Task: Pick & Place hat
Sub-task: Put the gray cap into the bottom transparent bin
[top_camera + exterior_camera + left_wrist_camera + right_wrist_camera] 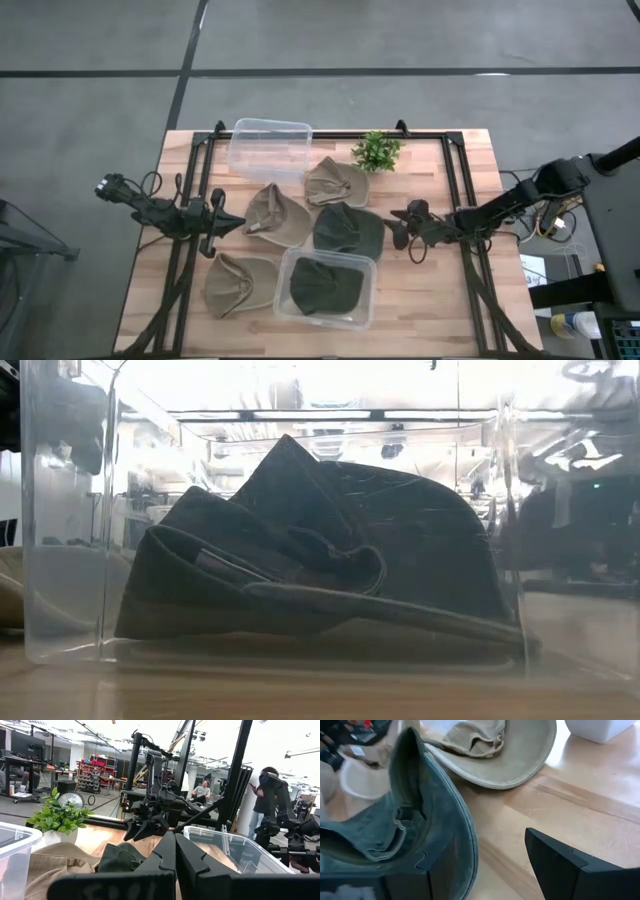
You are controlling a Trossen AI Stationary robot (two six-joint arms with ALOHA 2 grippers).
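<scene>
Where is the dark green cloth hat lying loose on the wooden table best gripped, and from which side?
Pinch the dark green hat by its upcurled brim, from the side facing the open right gripper: that thin edge stands raised; the rest is bulky.

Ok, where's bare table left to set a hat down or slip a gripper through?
Bare wood lies right of the plant, along the table front right of the filled bin, and at the front-left corner. The middle is crowded: four loose hats between the empty bin and both grippers.
</scene>
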